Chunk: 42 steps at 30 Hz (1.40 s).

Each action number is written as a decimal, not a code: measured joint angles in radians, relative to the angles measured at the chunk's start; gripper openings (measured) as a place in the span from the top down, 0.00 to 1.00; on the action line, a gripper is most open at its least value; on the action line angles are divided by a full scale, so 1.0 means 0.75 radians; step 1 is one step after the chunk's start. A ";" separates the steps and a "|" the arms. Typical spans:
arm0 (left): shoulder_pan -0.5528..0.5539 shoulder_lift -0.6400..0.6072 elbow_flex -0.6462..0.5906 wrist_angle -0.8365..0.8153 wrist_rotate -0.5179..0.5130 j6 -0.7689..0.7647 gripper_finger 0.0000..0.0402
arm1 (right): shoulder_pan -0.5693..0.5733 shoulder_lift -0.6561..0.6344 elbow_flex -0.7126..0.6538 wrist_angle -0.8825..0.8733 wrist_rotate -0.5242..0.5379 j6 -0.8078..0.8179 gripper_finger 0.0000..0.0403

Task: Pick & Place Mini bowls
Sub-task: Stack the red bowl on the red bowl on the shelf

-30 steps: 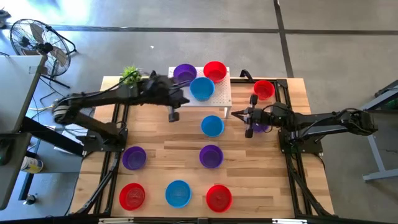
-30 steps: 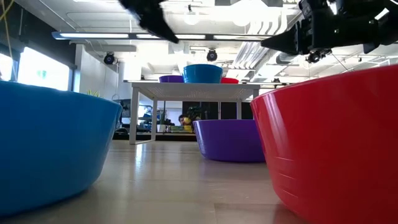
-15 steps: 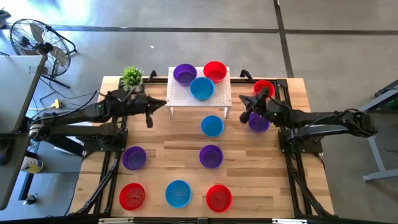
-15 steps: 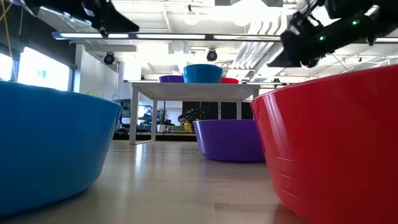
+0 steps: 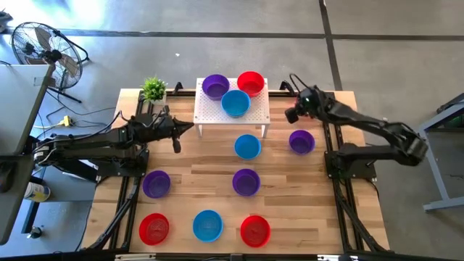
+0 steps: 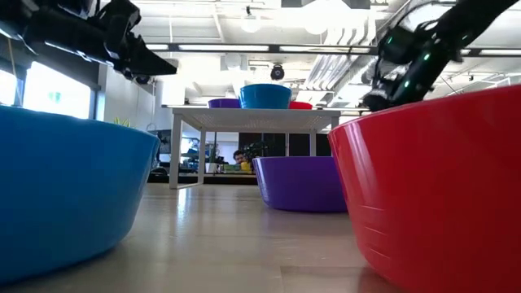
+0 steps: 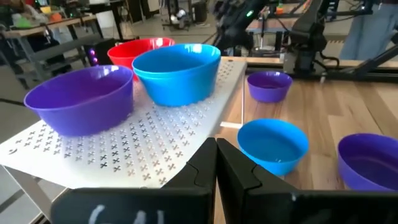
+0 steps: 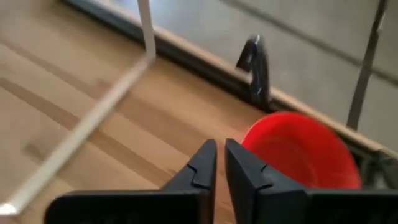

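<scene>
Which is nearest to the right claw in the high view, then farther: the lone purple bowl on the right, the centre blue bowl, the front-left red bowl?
From the right claw:
1. Purple bowl, right side.
2. Blue bowl, centre, before the stand.
3. Red bowl, front-left corner.

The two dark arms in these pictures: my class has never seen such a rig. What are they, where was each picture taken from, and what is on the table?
They are robot arms, each ending in a two-finger pincer. One picture looks straight down on the table, one sits at table height, and two come from cameras on the arms' wrists. A white stand carries three bowls. More red, blue and purple ones lie on the wood, and a plant stands in a corner. The left pincer is shut and empty beside the stand. The right pincer points towards a red bowl near the table's edge and holds nothing.
</scene>
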 joint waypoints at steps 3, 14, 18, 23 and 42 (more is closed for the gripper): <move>0.000 0.000 -0.005 -0.015 -0.001 0.000 0.99 | -0.081 0.146 0.031 -0.003 -0.004 -0.066 0.83; 0.000 0.000 -0.006 -0.015 0.000 0.000 0.99 | -0.166 0.416 0.083 0.041 -0.043 -0.151 0.68; 0.000 0.000 -0.006 -0.016 0.000 0.000 0.99 | -0.167 0.439 0.083 0.058 -0.041 -0.148 0.72; 0.000 0.000 -0.006 -0.016 0.000 0.000 0.99 | -0.167 0.441 0.082 0.054 -0.049 -0.156 0.84; 0.000 0.000 -0.006 -0.025 0.000 -0.001 0.99 | -0.096 0.334 0.081 -0.104 -0.406 -0.181 0.99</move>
